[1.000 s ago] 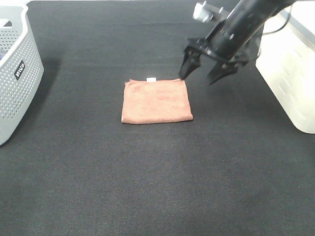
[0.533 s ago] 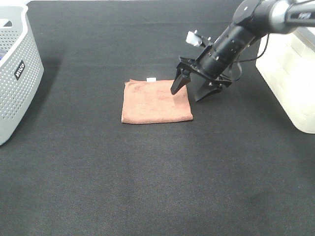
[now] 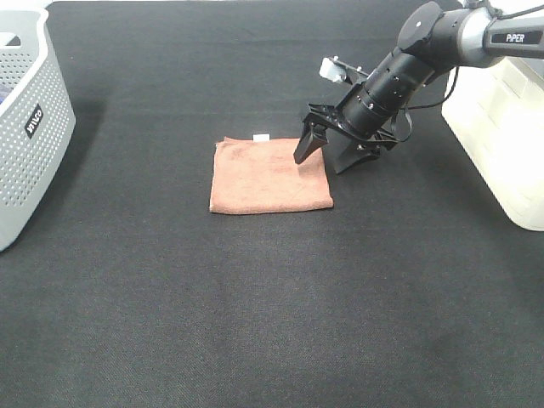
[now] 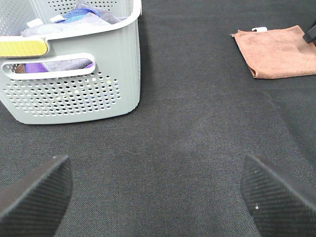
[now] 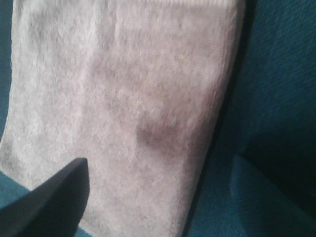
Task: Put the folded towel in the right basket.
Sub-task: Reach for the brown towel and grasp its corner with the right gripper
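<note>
A grey basket point(image 3: 30, 127) with a hole-patterned wall and a black label stands at the left edge of the black desk point(image 3: 255, 306), with purple and blue cloths point(image 4: 74, 15) bundled inside it. The right basket point(image 3: 501, 127), pale and plain-walled, stands at the right edge, well apart from the folded towel point(image 3: 270, 175). The towel lies flat near the middle of the desk, its white tag point(image 3: 262, 136) on the far edge. Only bare desk lies between towel and right basket. The right end effector point(image 3: 320, 163) is angled down at the towel's right edge with its fingers spread, one over the cloth and the other over the desk just beside it; it grips nothing, and contact cannot be judged. The left end effector point(image 4: 158, 197) hangs wide open and unladen over bare desk near the grey basket.
</note>
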Tool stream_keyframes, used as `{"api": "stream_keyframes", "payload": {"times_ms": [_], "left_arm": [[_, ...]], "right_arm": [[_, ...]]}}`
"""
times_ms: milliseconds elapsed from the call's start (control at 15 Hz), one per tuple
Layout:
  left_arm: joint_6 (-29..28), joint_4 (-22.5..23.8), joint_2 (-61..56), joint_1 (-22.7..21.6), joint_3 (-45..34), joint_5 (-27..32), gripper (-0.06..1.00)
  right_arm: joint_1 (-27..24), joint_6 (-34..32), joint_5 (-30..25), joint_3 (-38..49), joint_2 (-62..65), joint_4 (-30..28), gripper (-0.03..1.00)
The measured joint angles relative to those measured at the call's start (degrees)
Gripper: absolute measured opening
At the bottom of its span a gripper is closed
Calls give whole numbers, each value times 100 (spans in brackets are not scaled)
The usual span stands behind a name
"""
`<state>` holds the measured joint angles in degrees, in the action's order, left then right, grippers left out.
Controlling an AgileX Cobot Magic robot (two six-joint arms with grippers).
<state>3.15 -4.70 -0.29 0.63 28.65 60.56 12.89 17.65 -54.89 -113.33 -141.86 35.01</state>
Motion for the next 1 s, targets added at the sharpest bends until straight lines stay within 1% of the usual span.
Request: {"api": "stream_keyframes", "payload": {"times_ms": [200,333,800,933,1000], "left_arm": [[0,0,0,0,0,0,88],[0,0,0,0,0,0,88],[0,0,0,0,0,0,88],[0,0,0,0,0,0,88],[0,0,0,0,0,0,88]], "right_arm": [[0,29,92,0,0,-160,74],[0,138,103,0,0,-160,74],[0,143,160,-11,-86,-115,74],[0,149,166,-63,-172,97,70],[0,155,178,-63,-206,286,66]]}}
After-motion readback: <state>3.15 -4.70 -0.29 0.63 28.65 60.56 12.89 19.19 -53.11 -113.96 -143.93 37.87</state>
